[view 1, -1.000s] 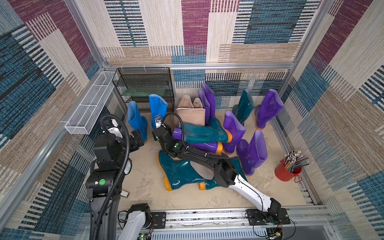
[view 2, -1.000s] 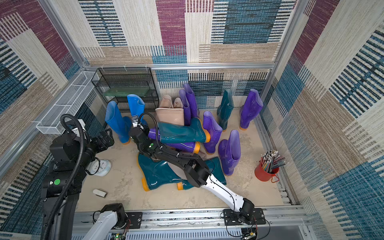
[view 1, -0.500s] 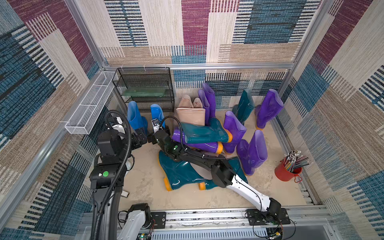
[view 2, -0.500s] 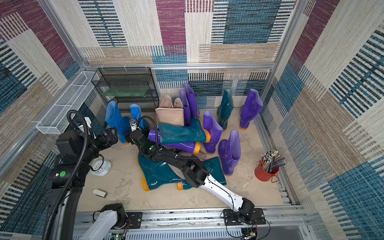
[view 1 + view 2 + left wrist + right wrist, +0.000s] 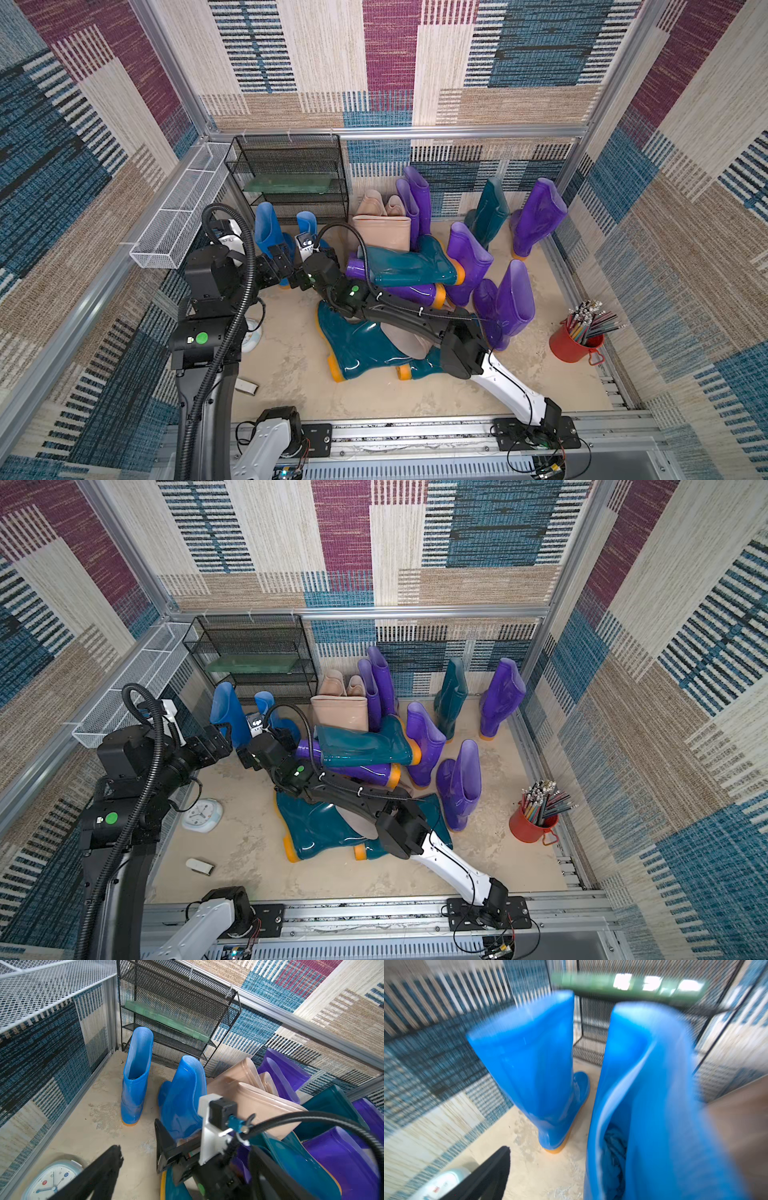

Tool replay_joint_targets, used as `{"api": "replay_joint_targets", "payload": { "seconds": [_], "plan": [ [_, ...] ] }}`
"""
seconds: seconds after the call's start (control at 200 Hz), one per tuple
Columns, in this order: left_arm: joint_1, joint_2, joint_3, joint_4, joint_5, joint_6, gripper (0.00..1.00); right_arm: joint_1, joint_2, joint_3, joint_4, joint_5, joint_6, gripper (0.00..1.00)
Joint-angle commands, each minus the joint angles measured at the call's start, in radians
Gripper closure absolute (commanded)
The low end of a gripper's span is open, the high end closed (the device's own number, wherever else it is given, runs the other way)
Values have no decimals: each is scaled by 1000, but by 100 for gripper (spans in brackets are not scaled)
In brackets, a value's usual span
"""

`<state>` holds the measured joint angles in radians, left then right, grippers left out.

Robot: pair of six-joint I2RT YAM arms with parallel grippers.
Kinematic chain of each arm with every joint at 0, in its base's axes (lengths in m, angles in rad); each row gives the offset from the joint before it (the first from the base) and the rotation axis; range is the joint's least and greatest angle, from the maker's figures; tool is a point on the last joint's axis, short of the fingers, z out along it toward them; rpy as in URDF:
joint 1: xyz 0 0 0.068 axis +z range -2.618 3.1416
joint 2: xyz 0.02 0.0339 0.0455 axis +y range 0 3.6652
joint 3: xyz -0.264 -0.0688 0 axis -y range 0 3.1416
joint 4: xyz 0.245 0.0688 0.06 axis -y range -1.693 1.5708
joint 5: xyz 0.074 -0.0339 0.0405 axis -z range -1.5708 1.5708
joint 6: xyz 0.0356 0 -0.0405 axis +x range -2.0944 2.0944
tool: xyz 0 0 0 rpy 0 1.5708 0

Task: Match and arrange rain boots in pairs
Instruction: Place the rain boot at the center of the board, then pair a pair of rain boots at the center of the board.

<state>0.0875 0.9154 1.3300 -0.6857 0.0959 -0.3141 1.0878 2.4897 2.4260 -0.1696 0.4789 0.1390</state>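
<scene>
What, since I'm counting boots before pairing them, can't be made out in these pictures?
- Beige boot beneath the right arm: mostly hidden by it, in both top views.
- Nearer blue boot: blurred, sole cut off by the edge, right wrist view.
- Small grey object: too small to identify, top views.

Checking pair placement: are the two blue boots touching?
Apart. The left wrist view shows bare floor between the corner blue boot and the other blue boot.

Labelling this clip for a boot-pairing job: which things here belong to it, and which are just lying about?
Job: bright blue boots, purple boots, teal boots, beige boots.
Lying about: black mesh rack, green tray on it, white wire basket, clock, red pencil cup.
</scene>
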Motion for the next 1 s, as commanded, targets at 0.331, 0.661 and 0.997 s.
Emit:
{"api": "replay_joint_targets", "payload": {
  "seconds": [0.331,0.661,0.997],
  "plan": [
    [1,20,-68,41,65,7,3,25,-422,-239,-302,162,46,5],
    [1,31,-113,80,121,-5,7,-3,-797,-715,-140,200,62,5],
    [-31,131,7,26,130,14,13,-35,-955,-832,-127,222,31,5]
  ]
}}
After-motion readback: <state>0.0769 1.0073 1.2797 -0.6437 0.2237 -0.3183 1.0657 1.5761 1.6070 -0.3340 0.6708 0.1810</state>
